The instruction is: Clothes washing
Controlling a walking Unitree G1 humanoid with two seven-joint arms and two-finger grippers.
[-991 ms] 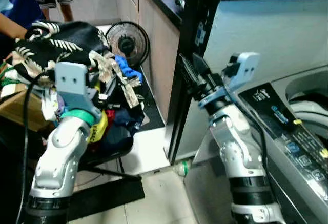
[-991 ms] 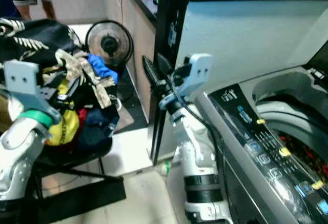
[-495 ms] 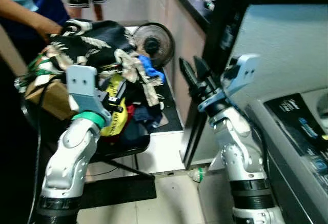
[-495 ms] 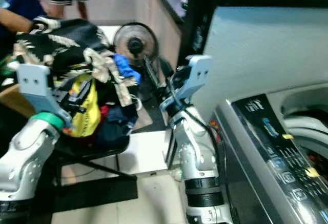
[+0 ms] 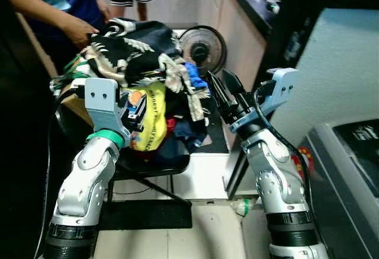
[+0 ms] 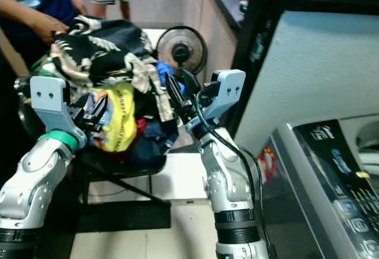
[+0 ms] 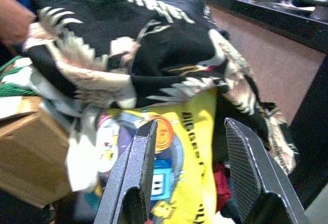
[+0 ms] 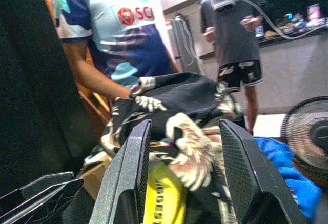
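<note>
Clothes (image 5: 148, 69) sit in a loose heap on a dark stand (image 5: 155, 167) just ahead of the robot, with a person's hand (image 5: 82, 31) resting on the far side of the heap. On top lies a black shirt (image 7: 128, 34) with a pale bird print, soft and crumpled; under it hangs a yellow garment (image 7: 174, 157) with a cartoon print, smooth and thin-looking; a blue piece (image 5: 195, 76) and a red one poke out lower down. A cardboard box (image 7: 31, 152) sits beside the pile.

Left tool (image 7: 192, 178) is spread wide, its fingers either side of the yellow garment but apart from it. Right tool (image 8: 184, 183) is also spread, pointing at the heap from the other side, holding nothing. A washer (image 6: 331, 170) stands to the robot's right, its grey panel in view.

Judging from this, the pick is not yet made. Risks: the pieces are tangled and layered, so closing on the yellow cloth could drag the black shirt or the whole heap off the stand. Thin fabric may slip from the ribbed fingers if only a fold is caught. The person's hand is on the pile, so a deep reach could meet it. A fan (image 5: 202, 47) stands on the floor behind; trailing cloth could snag it.
</note>
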